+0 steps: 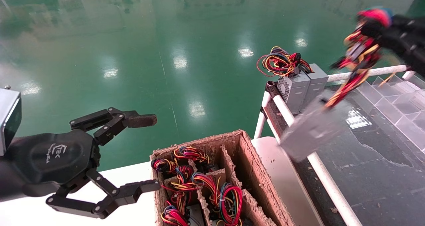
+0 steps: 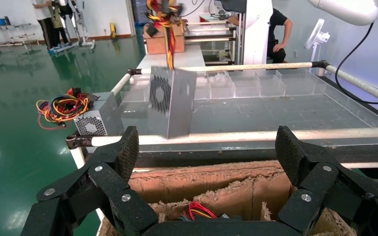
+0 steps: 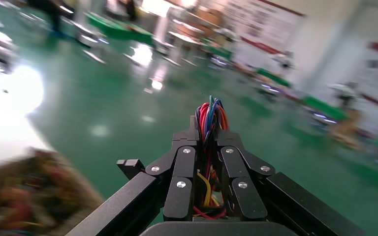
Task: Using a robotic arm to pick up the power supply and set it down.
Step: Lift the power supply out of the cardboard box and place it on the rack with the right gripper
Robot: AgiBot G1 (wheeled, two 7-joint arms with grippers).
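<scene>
Head view: your right gripper is clamped on the wire bundle, not on the box. The power supply hangs below it, tilted, in the air over the near-left rail of the conveyor table. It's a stiff metal box, likely heavy for its size, so expect swing and strain on the wires; the flat sides would give a firmer hold. Two more supplies stand at the table's far-left corner, close to the hanging one. The cardboard box of spares sits near, to the left. The left gripper is parked wide open beside that box.

Left wrist view: the hanging power supply is above the rail, vent side visible; the corner supply is just to its side. Mind it when you lower.

Right wrist view: fingers pinch only wires; the box is hidden.
</scene>
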